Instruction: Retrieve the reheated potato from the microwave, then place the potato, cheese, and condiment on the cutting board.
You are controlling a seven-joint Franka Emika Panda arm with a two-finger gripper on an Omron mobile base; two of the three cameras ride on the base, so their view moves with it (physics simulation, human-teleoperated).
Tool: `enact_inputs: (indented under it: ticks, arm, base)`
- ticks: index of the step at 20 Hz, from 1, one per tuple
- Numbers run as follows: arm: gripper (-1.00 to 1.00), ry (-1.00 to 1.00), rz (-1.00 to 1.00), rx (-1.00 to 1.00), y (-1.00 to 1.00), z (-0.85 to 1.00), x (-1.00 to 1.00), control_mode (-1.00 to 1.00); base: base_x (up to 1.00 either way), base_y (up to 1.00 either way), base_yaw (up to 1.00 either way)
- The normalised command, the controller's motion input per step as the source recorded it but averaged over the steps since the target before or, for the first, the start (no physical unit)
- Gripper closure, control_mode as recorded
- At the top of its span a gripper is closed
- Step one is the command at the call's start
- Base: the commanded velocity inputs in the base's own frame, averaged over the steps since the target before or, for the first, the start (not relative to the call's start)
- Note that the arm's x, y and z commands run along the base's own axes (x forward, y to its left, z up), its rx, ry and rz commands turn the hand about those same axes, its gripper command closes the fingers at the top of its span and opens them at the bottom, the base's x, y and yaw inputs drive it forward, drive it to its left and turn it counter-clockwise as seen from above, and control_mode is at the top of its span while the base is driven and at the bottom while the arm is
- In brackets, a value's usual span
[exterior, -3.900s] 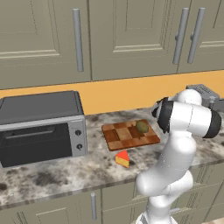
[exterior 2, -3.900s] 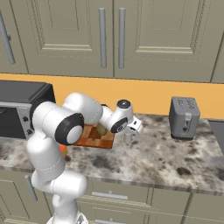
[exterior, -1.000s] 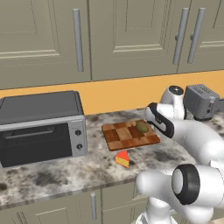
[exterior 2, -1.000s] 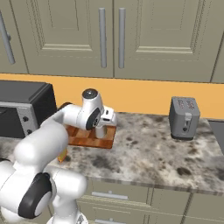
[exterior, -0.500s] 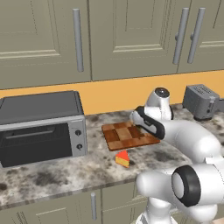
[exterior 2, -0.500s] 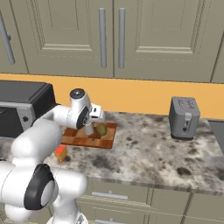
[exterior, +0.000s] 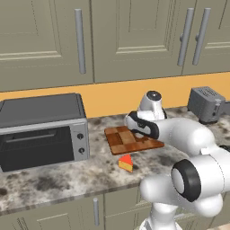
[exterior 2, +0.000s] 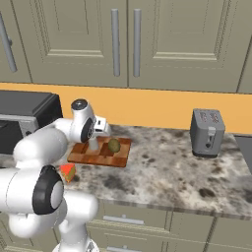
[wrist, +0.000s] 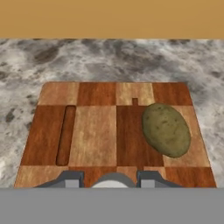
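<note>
Left base view
Cutting board (exterior: 128, 142): flat on the speckled counter (exterior: 54, 179), right of the grey toaster oven (exterior: 42, 128); far right part hidden behind the arm.
Cheese (exterior: 126, 162): on the counter just in front of the board, off it, red top up.
Gripper (exterior: 133, 126): held above the board's back half; finger gap not readable here.
Toaster (exterior: 205, 104): far right, by the wall.

Right base view
Potato (exterior 2: 114, 145): lying on the cutting board (exterior 2: 106, 155), toward its right back part; looked roundish, long axis unclear from this side.
Cheese (exterior 2: 68, 172): on the counter at the board's near left corner, partly behind the arm.
Gripper (exterior 2: 93, 145): hung over the board just left of the potato, apart from it, fingers pointing down.
Toaster (exterior 2: 206, 131): well apart to the right.

Hand view
Cutting board (wrist: 87, 131): checkered, long side across the picture, a dark groove along its left part.
Potato (wrist: 166, 129): on the board's right half, oval, long axis tilted from upper left to lower right, no clear pointed end.
Gripper (wrist: 111, 178): finger tips at the bottom edge, wide apart, holding nothing.
</note>
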Motion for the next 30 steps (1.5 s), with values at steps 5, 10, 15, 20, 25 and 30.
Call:
enact_inputs:
  ticks: [5, 10, 15, 20, 25, 30]
  arm:
    - [1.0, 0.04, 0.0, 0.01, -0.03, -0.23, 0.03, -1.0]
    - [1.0, 0.0, 0.0, 0.04, 0.0, -0.18, 0.0, -1.0]
    - [1.0, 0.0, 0.0, 0.01, 0.0, -0.2, 0.0, -1.0]
    - [1.0, 0.0, 0.01, 0.0, 0.0, -0.23, 0.0, -1.0]
    - [1.0, 0.0, 0.01, 0.0, -0.05, -0.11, 0.02, -1.0]
    - [1.0, -0.03, 0.0, 0.0, -0.07, -0.04, 0.01, -1.0]
  base:
    - [0.0, 0.0, 0.0]
    - [0.0, 0.0, 0.0]
    - [0.0, 0.0, 0.0]
    - [0.0, 0.0, 0.0]
    - [0.0, 0.0, 0.0]
    - [0.0, 0.0, 0.0]
